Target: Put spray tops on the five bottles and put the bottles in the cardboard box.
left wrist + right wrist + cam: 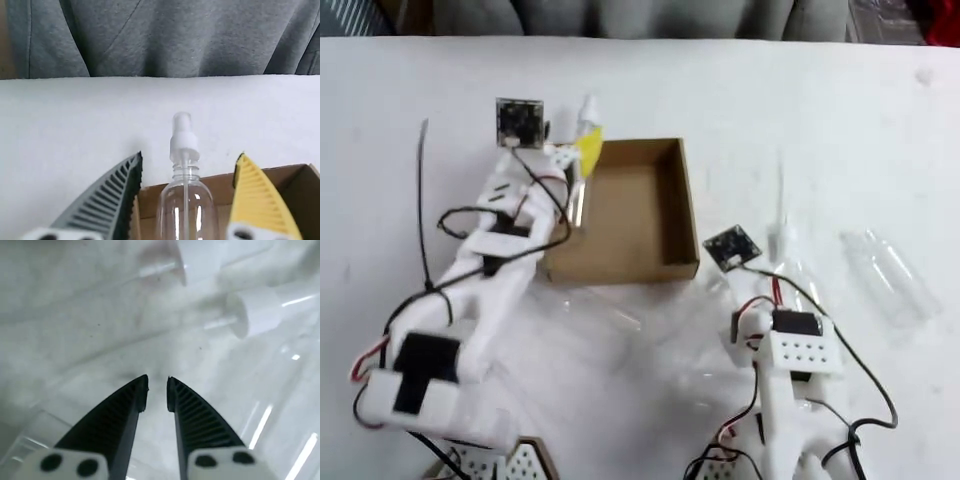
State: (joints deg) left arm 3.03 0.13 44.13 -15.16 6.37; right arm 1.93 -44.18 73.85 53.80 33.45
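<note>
Clear spray-topped bottle (186,210) between open ribbed left jaws; black ribbed right jaws barely apart, empty.

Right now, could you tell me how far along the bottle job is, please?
Early days. Done: one clear plastic bottle wears its white spray top. In hand: the left gripper has its open fingers around it in the brown cardboard box, which looks otherwise empty. Left: a second clear bottle lies uncapped on the white table, and loose spray tops lie below the empty right gripper.
</note>
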